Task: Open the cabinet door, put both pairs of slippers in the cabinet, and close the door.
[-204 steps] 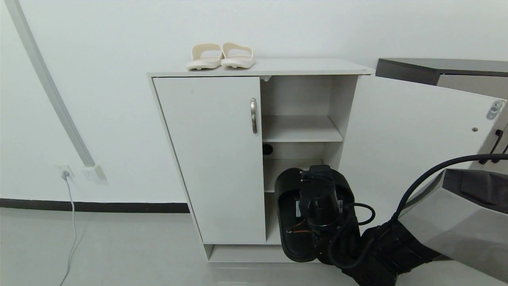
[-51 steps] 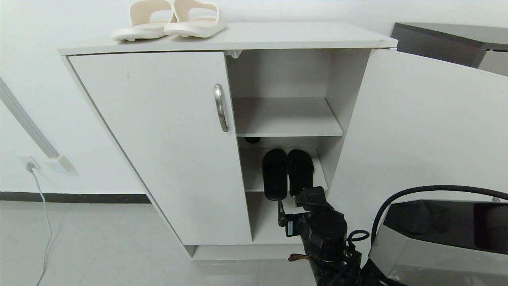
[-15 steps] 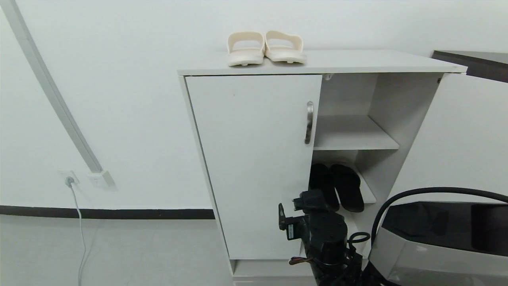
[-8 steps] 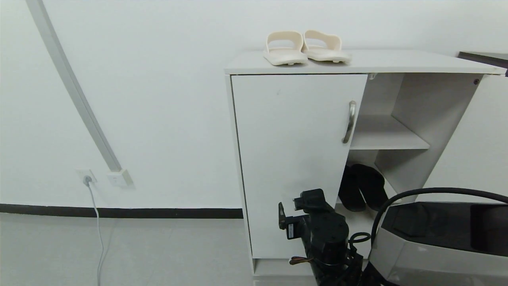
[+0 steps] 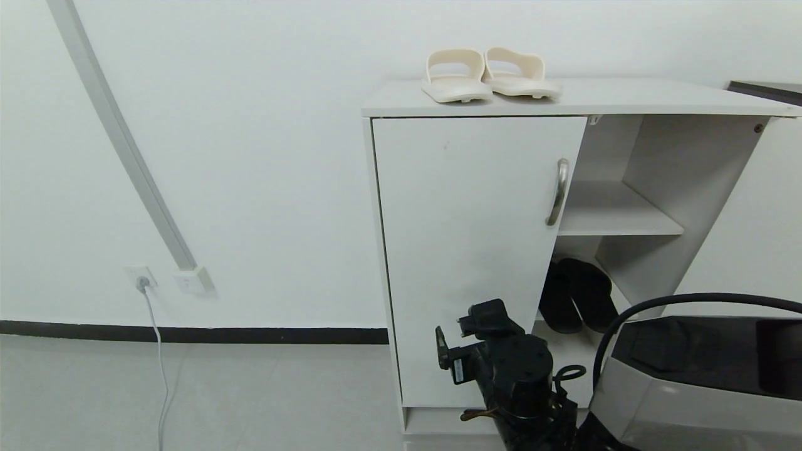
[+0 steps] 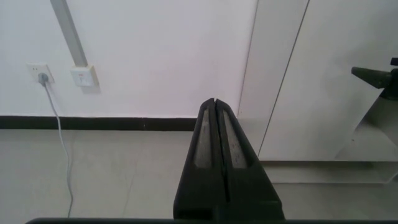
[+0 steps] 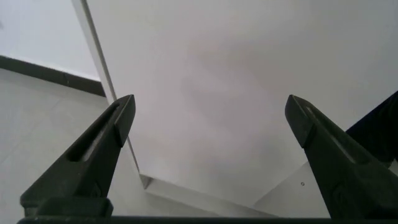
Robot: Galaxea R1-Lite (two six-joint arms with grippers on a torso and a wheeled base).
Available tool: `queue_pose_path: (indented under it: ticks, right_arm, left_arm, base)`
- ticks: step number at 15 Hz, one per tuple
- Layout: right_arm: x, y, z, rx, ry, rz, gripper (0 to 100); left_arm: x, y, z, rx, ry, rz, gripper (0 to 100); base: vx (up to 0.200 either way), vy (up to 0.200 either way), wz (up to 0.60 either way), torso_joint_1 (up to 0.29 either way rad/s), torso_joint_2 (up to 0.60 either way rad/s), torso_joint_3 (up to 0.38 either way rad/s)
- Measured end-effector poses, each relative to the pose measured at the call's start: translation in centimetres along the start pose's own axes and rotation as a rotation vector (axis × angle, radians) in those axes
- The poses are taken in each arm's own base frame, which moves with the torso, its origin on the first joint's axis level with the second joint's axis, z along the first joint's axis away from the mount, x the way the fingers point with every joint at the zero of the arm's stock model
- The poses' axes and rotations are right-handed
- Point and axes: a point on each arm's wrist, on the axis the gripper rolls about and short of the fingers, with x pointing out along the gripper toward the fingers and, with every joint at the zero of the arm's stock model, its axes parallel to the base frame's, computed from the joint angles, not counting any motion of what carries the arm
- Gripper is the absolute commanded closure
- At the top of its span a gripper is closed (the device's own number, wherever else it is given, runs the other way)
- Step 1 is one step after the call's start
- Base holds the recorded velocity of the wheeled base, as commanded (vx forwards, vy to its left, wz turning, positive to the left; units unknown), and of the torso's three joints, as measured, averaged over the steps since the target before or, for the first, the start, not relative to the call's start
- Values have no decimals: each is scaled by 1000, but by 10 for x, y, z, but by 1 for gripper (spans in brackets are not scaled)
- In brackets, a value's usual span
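door (image 5: 752, 213) open, black slippers (image 5: 576, 294) shelved, cream slippers (image 5: 492, 75) atop cabinet (image 5: 658, 97); right end effector (image 7: 208, 118) spread empty, left end effector (image 6: 215, 102) clenched.

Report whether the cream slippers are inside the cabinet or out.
Out. The cream slippers sit side by side on the cabinet top; only the black slippers lie inside it.
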Motion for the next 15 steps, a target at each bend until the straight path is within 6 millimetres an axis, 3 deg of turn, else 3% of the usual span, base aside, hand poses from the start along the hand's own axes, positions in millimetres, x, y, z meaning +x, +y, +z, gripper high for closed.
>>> queue_pose_path:
  ticks: [9, 15]
  right_arm:
    - [3, -1, 14, 40, -59, -4, 0]
    - [3, -1, 14, 39, -58, -5, 0]
  left_arm:
    - [0, 0, 0, 0, 0, 2, 100]
    - [0, 0, 0, 0, 0, 1, 100]
  base:
    - [0, 0, 0, 0, 0, 0]
    - [0, 0, 0, 49, -356, -314]
